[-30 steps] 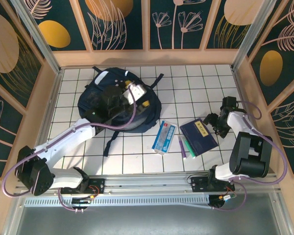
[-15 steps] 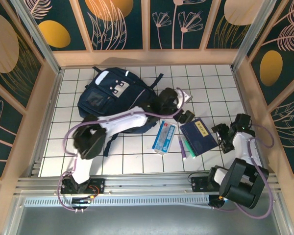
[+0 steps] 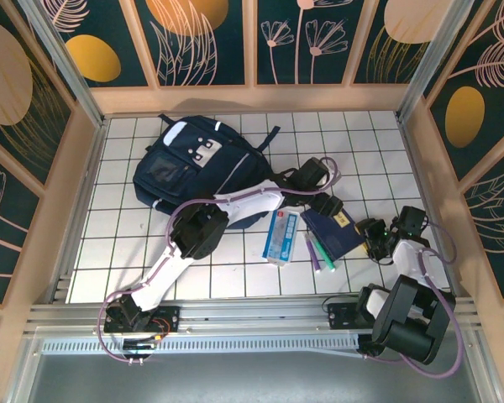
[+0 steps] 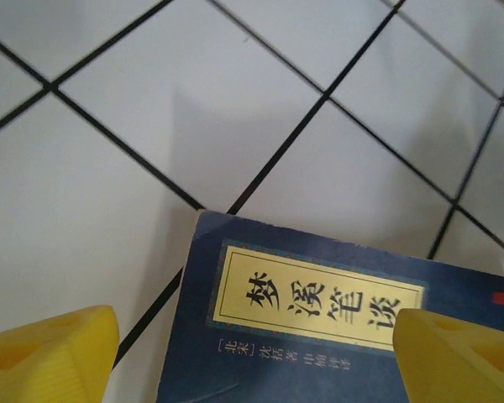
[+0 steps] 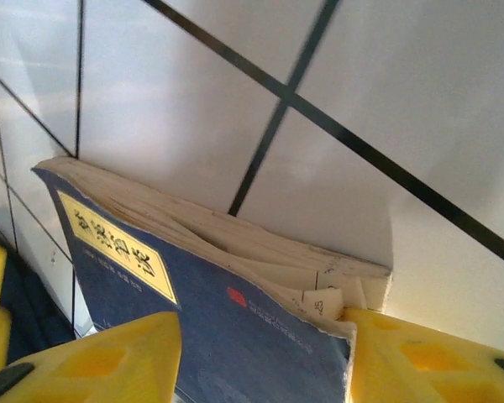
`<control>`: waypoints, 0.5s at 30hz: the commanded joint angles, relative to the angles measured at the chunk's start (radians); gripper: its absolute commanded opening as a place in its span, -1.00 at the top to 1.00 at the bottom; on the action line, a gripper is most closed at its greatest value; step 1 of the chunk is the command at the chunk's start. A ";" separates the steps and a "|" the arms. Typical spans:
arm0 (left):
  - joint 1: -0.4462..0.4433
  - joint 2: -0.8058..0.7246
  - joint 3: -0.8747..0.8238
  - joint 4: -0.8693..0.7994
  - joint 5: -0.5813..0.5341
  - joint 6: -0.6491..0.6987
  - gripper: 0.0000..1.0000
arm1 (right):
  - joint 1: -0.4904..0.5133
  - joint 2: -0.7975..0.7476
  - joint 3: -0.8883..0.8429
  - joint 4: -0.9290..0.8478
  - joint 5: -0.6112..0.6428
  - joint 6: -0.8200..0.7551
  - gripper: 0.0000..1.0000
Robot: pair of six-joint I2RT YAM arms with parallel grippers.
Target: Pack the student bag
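The student bag point(image 3: 193, 168), a navy backpack with a light grey flap, lies flat at the back left of the tiled floor. A dark-blue book point(image 3: 343, 233) with a yellow title label lies right of centre. My left gripper point(image 3: 329, 206) hovers over the book's far corner. In the left wrist view it is open point(image 4: 252, 361), its yellow fingertips point(image 4: 46, 357) wide apart above the book's label point(image 4: 319, 302). My right gripper point(image 3: 375, 237) is at the book's right corner. Its jaws point(image 5: 260, 361) stand apart round that corner point(image 5: 235, 327), one finger against the page edges.
A blue-and-white box point(image 3: 281, 235) lies left of the book. Green and purple pens point(image 3: 317, 250) sit between box and book. Dark bag straps point(image 3: 185, 243) trail toward the front. Wooden walls point(image 3: 420, 168) close in the floor on three sides.
My left arm has swung from over the bag across to the book's far corner. My right gripper has moved in onto the book's right corner and its jaws have narrowed.
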 commanded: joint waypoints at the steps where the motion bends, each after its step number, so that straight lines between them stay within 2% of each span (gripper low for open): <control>1: -0.004 0.055 0.078 -0.085 -0.077 -0.086 -0.67 | 0.002 0.010 0.006 0.095 -0.023 -0.054 0.01; 3: -0.003 0.081 0.114 -0.115 -0.120 -0.113 -0.68 | 0.002 0.024 0.012 0.119 -0.033 -0.074 0.12; 7: 0.003 0.119 0.180 -0.194 -0.167 -0.136 -0.73 | 0.005 0.056 0.012 0.166 -0.055 -0.097 0.13; 11: 0.005 0.125 0.162 -0.207 -0.164 -0.147 -0.67 | 0.008 0.095 0.011 0.191 -0.072 -0.134 0.11; 15: 0.007 0.121 0.149 -0.199 -0.172 -0.176 -0.62 | 0.024 0.090 0.039 0.075 0.092 -0.087 -0.15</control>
